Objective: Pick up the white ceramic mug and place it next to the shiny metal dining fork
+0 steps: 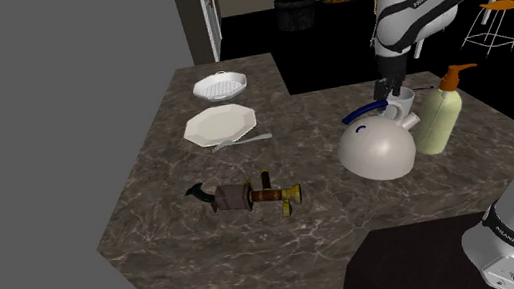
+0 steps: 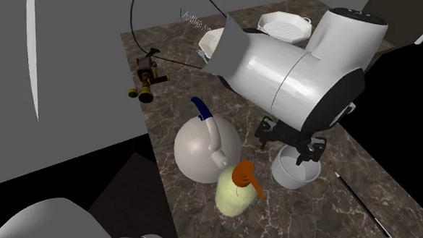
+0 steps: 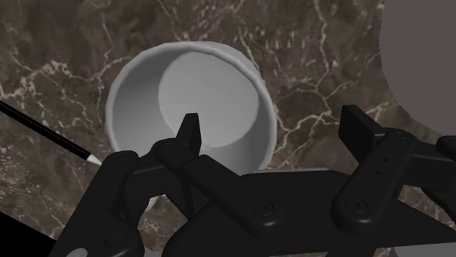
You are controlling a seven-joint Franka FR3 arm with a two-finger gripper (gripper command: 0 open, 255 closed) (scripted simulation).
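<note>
Mug (image 3: pixel 212 87) stands just beside the kettle (image 1: pixel 376 146); the released gripper (image 3: pixel 274 120) straddles its wall, one finger inside. A thin-rim pinch could slip on lifting, or swing it against the kettle.

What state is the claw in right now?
Claw: open, one finger inside the mug, the other outside it, holding nothing.

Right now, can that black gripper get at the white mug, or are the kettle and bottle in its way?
Probably yes: the gripper hangs open right over the mug, fingers apparently straddling its rim; kettle and bottle stand beside it.
</note>
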